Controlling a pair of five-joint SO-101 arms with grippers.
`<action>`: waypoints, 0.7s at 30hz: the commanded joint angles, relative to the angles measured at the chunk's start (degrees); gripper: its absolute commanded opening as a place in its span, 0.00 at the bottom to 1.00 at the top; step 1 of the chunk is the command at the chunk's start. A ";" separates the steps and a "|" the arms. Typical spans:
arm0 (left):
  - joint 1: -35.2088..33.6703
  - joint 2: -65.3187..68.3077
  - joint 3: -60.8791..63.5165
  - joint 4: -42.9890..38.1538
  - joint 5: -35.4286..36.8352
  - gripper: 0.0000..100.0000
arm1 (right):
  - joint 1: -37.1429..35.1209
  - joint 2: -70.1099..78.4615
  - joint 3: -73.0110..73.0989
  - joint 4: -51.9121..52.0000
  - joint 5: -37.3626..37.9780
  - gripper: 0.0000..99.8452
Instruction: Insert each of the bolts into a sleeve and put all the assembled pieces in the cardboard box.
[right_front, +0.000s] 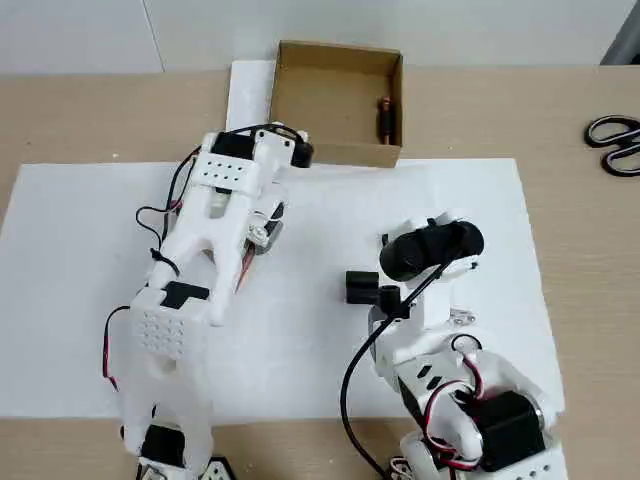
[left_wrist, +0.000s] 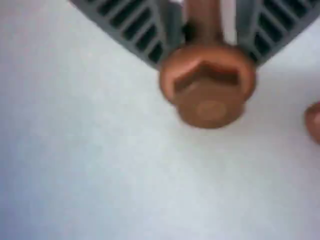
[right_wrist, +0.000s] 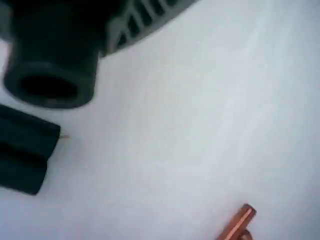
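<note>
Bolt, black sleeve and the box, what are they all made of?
The bolt looks like copper-coloured metal or plastic. It is smooth, with a soft sheen on its hex head, but which of the two it is stays unclear. The sleeve seems to be matte black plastic or rubber, showing no shine. The box is plain brown cardboard, dull and tan all over.

Top centre, the open brown cardboard box (right_front: 330, 95) sits on the wooden bench (right_front: 80, 110), with one copper bolt-in-sleeve piece (right_front: 385, 118) inside against its right wall. The white paper sheet (right_front: 480, 220) spreads below it, and over at the far right edge the black-handled metal scissors (right_front: 615, 145) lie on the bench.
</note>
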 joint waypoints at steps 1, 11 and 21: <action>0.88 -0.18 -0.22 -0.88 0.44 0.04 | 0.57 -0.48 -0.53 -0.22 -0.53 0.00; 0.62 7.30 -0.57 -0.53 0.44 0.04 | 0.57 -0.48 -0.62 0.04 -0.53 0.00; 0.62 7.38 -0.66 0.09 0.53 0.00 | 0.57 -0.48 -0.62 0.04 -0.53 0.00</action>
